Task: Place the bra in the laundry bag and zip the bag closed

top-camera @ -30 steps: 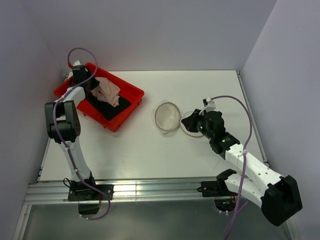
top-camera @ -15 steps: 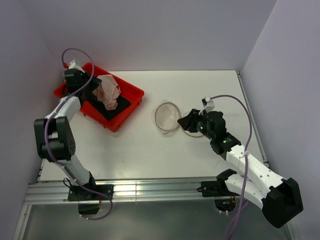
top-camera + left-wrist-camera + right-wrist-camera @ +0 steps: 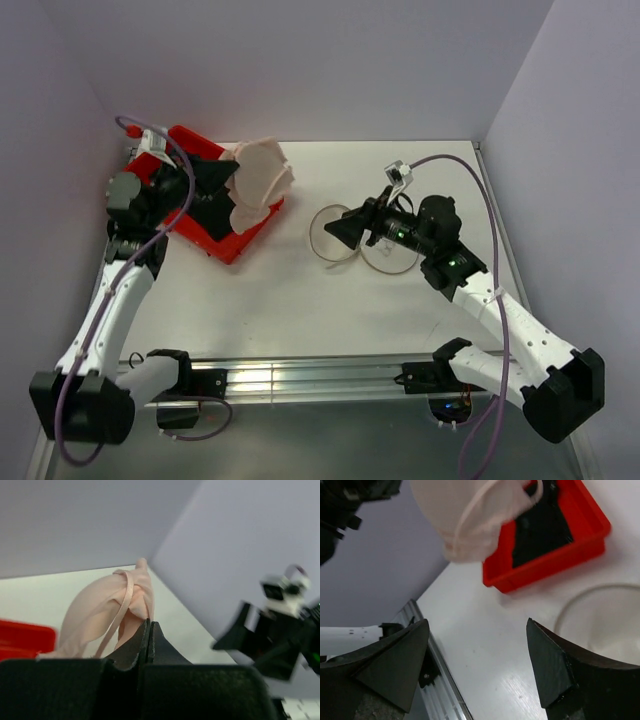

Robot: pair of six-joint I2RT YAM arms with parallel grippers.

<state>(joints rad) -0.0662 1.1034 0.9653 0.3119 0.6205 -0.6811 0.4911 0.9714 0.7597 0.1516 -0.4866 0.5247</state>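
Note:
The pale pink-beige bra [image 3: 260, 185] hangs in the air over the right end of the red tray, pinched at one edge by my shut left gripper [image 3: 231, 173]. In the left wrist view the bra [image 3: 105, 607] bulges just beyond the shut gripper [image 3: 148, 626]. The laundry bag [image 3: 322, 240], a round white mesh pouch, lies on the table mid-right with a loose ring [image 3: 392, 264] beside it. My right gripper [image 3: 340, 229] hovers over the bag's right side, open and empty. From the right wrist I see the gripper [image 3: 477, 647] wide open, the bag's rim [image 3: 580, 602] at the right, and the bra [image 3: 470, 515] above.
The red tray [image 3: 222, 240] stands at the back left with a black cloth [image 3: 212, 208] in it; it also shows in the right wrist view [image 3: 547, 567]. Walls close the table at the back and both sides. A metal rail [image 3: 300, 380] runs along the near edge.
The left arm has lifted the bra out of the tray and swung it right. The right gripper has opened and risen over the bag.

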